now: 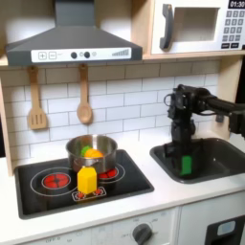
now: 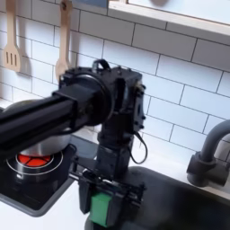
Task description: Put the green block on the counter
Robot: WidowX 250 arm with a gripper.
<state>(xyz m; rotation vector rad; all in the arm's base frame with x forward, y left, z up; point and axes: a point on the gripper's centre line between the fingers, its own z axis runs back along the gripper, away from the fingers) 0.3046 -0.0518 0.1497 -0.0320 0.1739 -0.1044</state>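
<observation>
The green block (image 1: 188,165) sits between the black fingers of my gripper (image 1: 187,170), which is shut on it. The gripper hangs over the left part of the dark grey sink (image 1: 218,158), close to its rim. In the second exterior view the green block (image 2: 101,207) shows low in the gripper (image 2: 108,212), at the boundary between the white counter (image 2: 40,220) and the dark sink basin (image 2: 180,202). I cannot tell whether the block touches a surface. The counter (image 1: 163,198) runs along the front of the unit.
A black stovetop (image 1: 38,196) with red burners holds a silver pot (image 1: 91,151) and a yellow block (image 1: 87,180) at its front. A grey faucet (image 2: 212,154) stands at the second exterior view's right. Wooden utensils (image 1: 36,100) hang on the tiled wall.
</observation>
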